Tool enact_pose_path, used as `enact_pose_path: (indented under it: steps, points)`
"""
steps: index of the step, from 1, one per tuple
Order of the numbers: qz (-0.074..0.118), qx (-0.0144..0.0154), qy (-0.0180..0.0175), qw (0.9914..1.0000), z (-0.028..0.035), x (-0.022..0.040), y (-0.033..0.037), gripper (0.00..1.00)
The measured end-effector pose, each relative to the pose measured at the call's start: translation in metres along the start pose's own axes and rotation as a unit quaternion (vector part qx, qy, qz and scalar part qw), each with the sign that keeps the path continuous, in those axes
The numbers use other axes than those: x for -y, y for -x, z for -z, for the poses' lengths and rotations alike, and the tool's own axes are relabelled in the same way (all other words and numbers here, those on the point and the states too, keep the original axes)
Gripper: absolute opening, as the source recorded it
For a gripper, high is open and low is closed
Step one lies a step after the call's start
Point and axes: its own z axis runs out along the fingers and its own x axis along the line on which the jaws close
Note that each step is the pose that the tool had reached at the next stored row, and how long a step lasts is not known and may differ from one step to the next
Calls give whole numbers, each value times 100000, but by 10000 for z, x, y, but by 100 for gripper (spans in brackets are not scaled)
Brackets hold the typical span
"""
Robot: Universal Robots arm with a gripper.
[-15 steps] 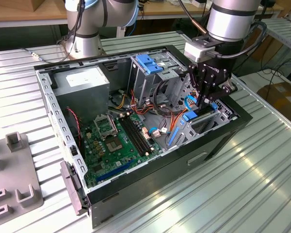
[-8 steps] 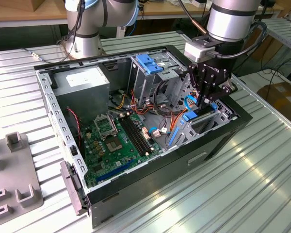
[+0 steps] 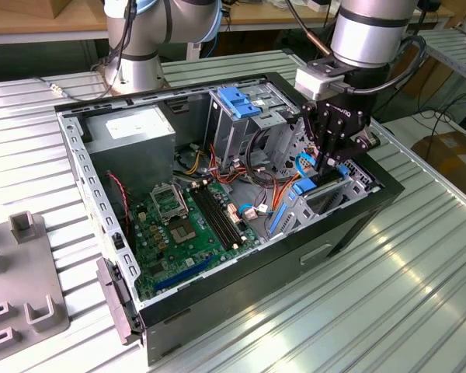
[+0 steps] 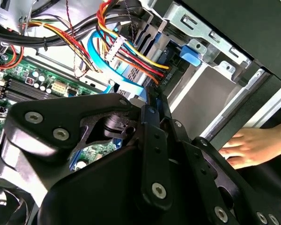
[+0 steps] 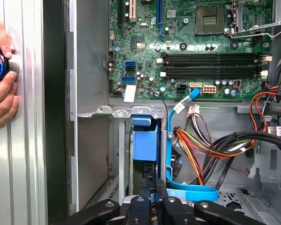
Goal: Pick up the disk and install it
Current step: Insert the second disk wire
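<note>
The disk [image 5: 145, 140] stands on edge in the drive bay at the front corner of the open computer case [image 3: 349, 225], its blue rail facing the first wrist camera. In the exterior view it shows as a blue-edged slab [image 3: 295, 203] leaning into the bay, below the black gripper [image 3: 317, 159]. My gripper [image 5: 153, 190] is shut on the disk's upper edge, with blue plastic between the two close-set fingers. In the second wrist view the gripper [image 4: 152, 105] reaches down beside a blue flat cable [image 4: 126, 72].
Coloured power cables [image 5: 201, 140] crowd the bay. The motherboard [image 3: 186, 225], the grey power-supply box [image 3: 132, 132] and a blue latch on the cage [image 3: 237, 101] lie further in. A person's hands [image 5: 2, 79] [image 4: 250, 145] rest by the case. A grey fixture [image 3: 23, 295] sits at the exterior view's left.
</note>
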Motion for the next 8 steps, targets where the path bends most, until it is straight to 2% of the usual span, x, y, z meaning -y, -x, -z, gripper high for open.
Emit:
enact_pose_path:
  steps: [2, 3, 4, 5, 8]
  points:
    - [-8, 185, -6, 100000, -3, 0, 0, 16]
    - [-22, 367, -6, 99999, -2, 0, 0, 16]
    - [-40, 708, -30, 99997, -3, 1, 2, 16]
    - [-49, 911, -33, 99996, 4, 2, 0, 16]
    - [-55, 904, -15, 99996, 40, 3, -7, 16]
